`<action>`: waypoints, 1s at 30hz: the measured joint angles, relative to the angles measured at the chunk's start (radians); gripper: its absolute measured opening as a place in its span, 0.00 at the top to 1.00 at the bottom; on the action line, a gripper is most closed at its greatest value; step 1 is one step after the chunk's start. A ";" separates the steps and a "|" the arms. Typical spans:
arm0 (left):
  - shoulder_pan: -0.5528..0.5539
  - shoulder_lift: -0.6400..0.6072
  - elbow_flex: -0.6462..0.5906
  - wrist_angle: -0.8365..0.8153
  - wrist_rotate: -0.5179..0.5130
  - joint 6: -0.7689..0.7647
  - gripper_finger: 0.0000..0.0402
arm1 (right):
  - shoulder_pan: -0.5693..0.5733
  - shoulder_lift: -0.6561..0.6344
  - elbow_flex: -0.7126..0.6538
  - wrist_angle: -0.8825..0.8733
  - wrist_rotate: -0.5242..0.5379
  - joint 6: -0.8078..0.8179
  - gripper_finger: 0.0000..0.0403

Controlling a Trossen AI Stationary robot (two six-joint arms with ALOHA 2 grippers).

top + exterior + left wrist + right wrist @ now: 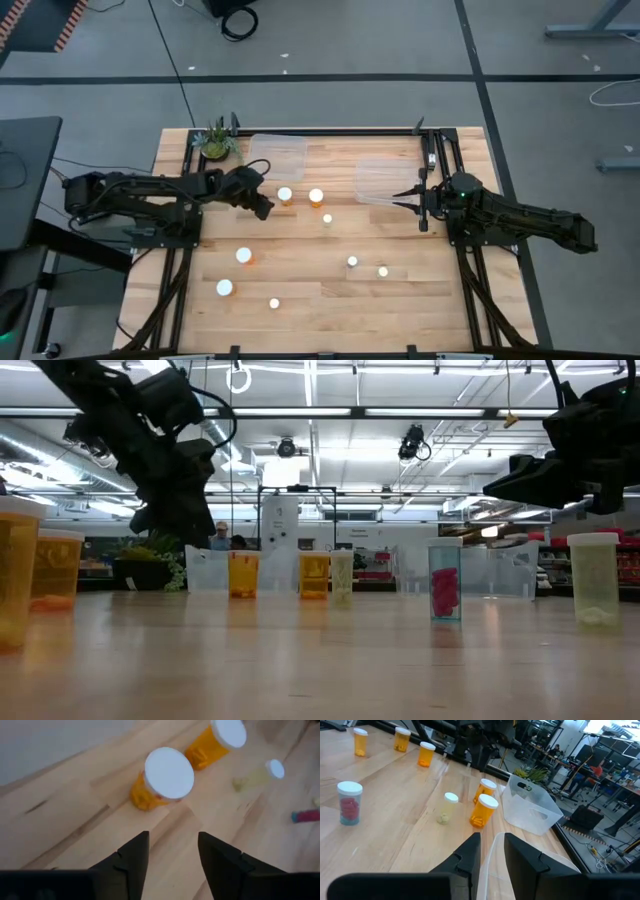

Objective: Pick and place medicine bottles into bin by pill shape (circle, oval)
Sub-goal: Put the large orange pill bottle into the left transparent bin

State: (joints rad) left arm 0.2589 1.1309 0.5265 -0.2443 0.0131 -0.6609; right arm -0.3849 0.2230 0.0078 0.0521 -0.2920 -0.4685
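Sorting looks unstarted: eight bottles (285,195) stand on the bench (420,300), both bins (277,152) apparently bare, left tool (262,208) spread beside one, right tool (400,197) spread empty over its bin.

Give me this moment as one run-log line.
left gripper: open, above orange bottle | right gripper: open, at clear bin rim | held: nothing

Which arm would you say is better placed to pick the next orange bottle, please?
Left, probably: its open end effector hovers right beside the nearest orange bottle, while the right end effector sits over a clear bin.
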 joint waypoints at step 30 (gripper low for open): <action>0.052 0.506 0.453 -0.462 0.113 0.306 0.40 | 0.000 0.000 0.000 0.001 0.000 0.000 0.77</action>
State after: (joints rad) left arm 0.3111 1.6367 0.9790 -0.7063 0.1257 -0.3546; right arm -0.3851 0.2226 0.0078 0.0528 -0.2920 -0.4686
